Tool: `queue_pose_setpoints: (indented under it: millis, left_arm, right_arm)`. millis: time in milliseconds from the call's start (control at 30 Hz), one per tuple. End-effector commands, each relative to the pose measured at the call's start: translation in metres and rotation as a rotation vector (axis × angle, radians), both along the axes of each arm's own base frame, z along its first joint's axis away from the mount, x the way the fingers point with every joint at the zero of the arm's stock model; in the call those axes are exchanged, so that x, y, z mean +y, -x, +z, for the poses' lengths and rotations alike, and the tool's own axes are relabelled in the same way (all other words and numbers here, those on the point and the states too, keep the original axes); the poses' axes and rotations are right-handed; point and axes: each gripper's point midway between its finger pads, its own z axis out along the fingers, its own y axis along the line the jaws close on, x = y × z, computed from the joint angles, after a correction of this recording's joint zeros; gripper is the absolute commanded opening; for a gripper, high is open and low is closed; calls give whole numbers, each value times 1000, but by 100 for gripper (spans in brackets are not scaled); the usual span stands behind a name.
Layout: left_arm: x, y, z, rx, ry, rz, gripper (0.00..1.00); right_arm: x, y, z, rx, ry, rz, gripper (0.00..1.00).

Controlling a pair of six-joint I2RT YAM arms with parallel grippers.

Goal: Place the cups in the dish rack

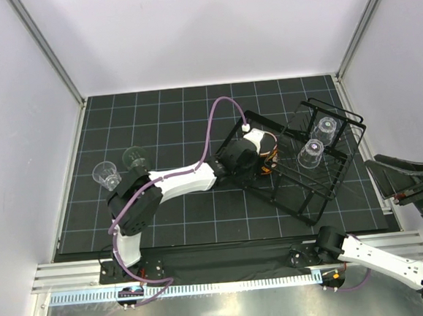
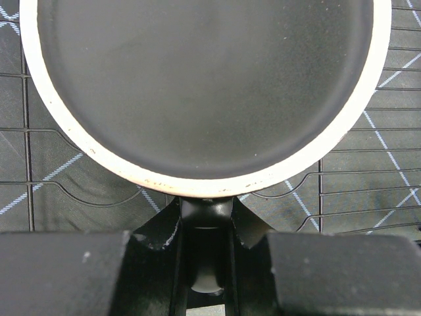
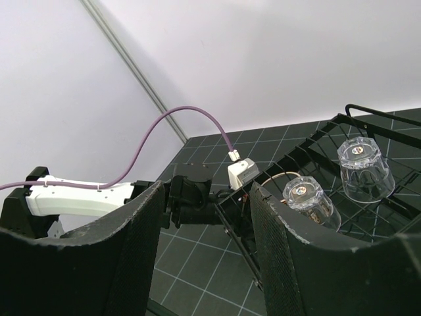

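Here we pinch the mug's (image 2: pixel 197 85) handle in the left gripper (image 2: pixel 206 227) over the rack (image 1: pixel 313 194); the right gripper (image 3: pixel 205 257) hangs half open, empty.

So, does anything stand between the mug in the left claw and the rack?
Nothing visible does. The left claw holds the mug over bare wires of the rack. The two cups already in the rack stand farther right, apart from it.
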Motion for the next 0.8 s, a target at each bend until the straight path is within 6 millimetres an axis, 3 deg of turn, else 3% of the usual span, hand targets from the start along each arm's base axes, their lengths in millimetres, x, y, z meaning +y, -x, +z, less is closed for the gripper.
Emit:
queue_pose_setpoints:
  millis: [0, 233, 767]
  left_arm:
    - [-26, -24, 58, -105, 160, 34, 15]
    - [-24, -27, 56, -83, 153, 46, 15]
    - [-17, -23, 60, -69, 165, 41, 37]
  right_arm:
    - [-8, 1, 7, -12, -33, -17, 57]
    - [-13, 2, 9, -19, -39, -29, 56]
    - [-11, 3, 10, -22, -42, -15, 56]
